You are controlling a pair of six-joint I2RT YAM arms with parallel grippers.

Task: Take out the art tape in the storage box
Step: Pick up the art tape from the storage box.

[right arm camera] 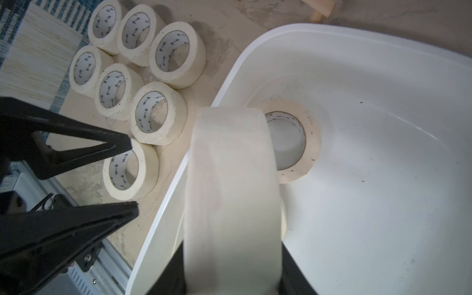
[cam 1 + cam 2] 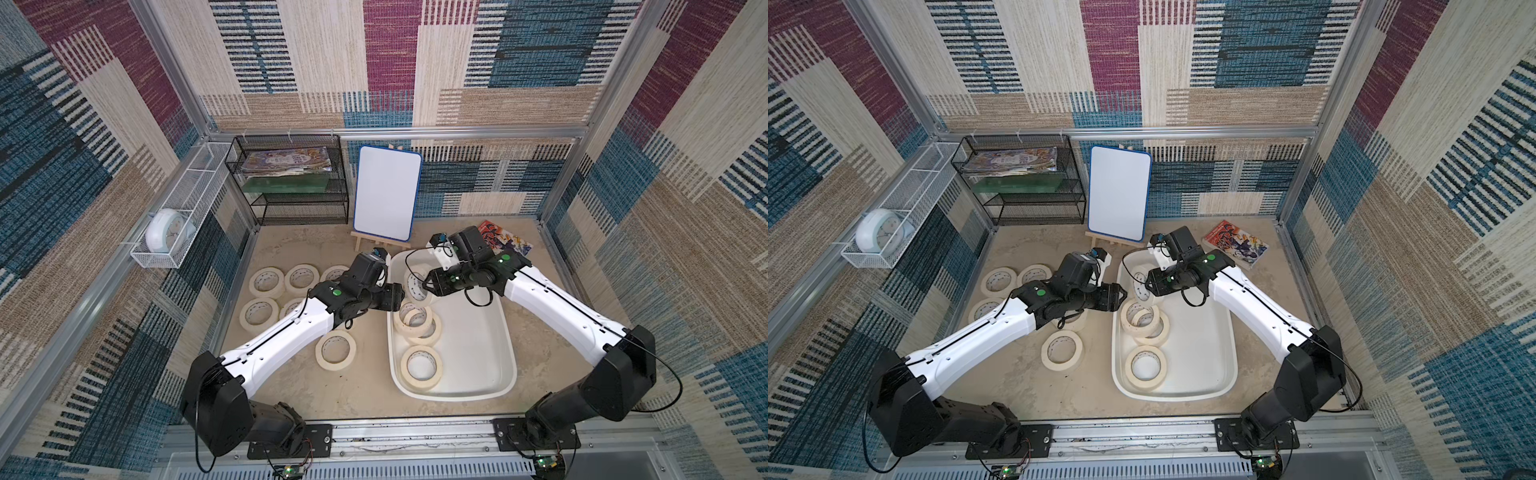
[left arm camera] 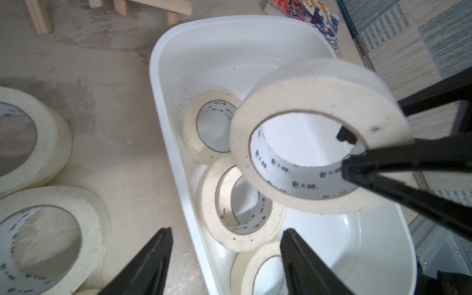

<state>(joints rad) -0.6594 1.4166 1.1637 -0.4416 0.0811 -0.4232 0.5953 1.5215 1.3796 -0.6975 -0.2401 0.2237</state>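
The white storage box (image 2: 469, 345) lies right of centre in both top views. My right gripper (image 1: 232, 275) is shut on one cream art tape roll (image 1: 232, 178), gripping it across its width and holding it on edge above the box's far left part; the same roll (image 3: 314, 102) shows in the left wrist view. My left gripper (image 3: 227, 231) is open and empty, over the box's left rim (image 3: 173, 163), close to the held roll. Inside the box are overlapping rolls (image 2: 432, 334) and a single roll (image 2: 421, 384) near the front. Several rolls (image 1: 153, 112) lie flat on the table left of the box.
A black wire-mesh rack (image 2: 291, 183) and a whiteboard on a wooden easel (image 2: 386, 191) stand at the back. A comic book (image 2: 505, 241) lies behind the box on the right. A white wire basket (image 2: 166, 237) with a clock hangs on the left wall.
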